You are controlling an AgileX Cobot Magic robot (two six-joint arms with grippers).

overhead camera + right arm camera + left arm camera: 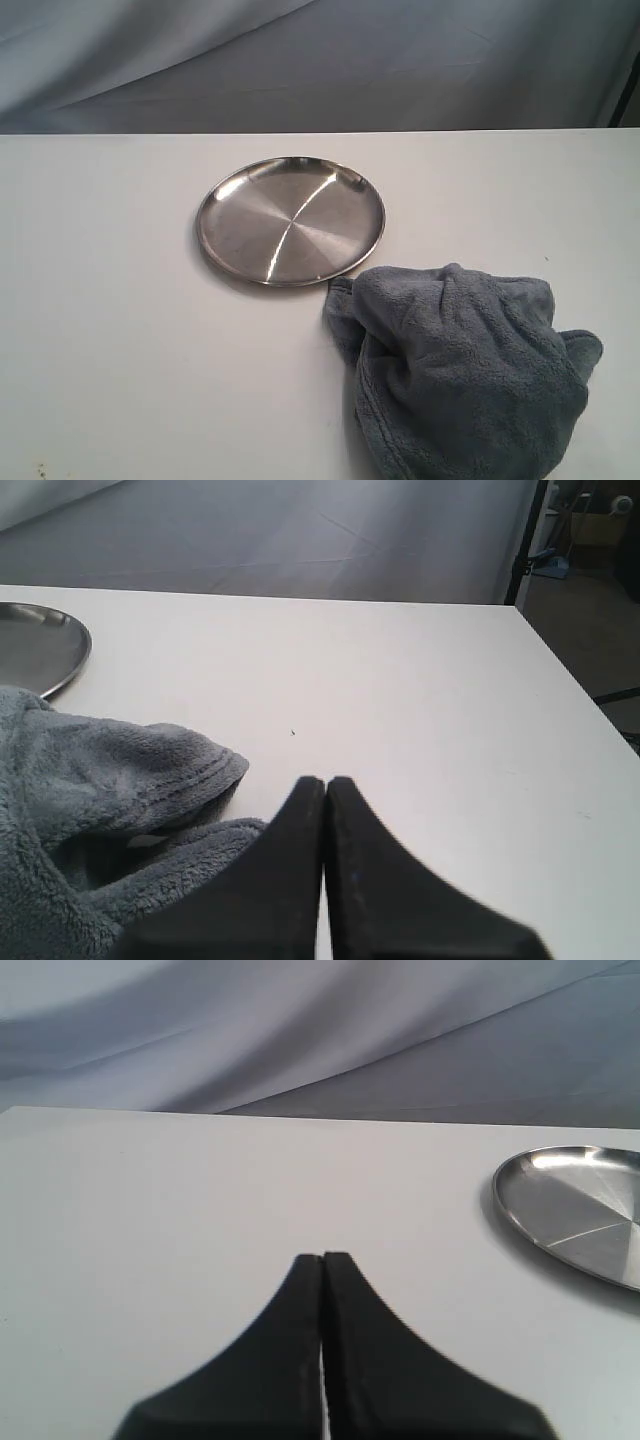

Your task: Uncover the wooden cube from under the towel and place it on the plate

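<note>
Towel point(465, 370) heaped where the wooden cube must be, plate point(290, 220) waiting bare.

The towel lies bunched on the white worktop point(120, 330) at about 4 o'clock from the plate, its nearest fold just reaching the rim. It mounds up as if draped over something, so I judge the wooden cube sits under there, though none of it shows. The plate holds nothing, which suits it as the landing spot. The left hand point(322, 1257) hangs over open worktop with the plate in sight off to one side, its 2 jaws pressed together on nothing. The right hand point(326, 780) is likewise closed tight and empty, just beside the towel's stitched hem. That hem looks like the easiest place to pinch and peel the cloth back.
</note>
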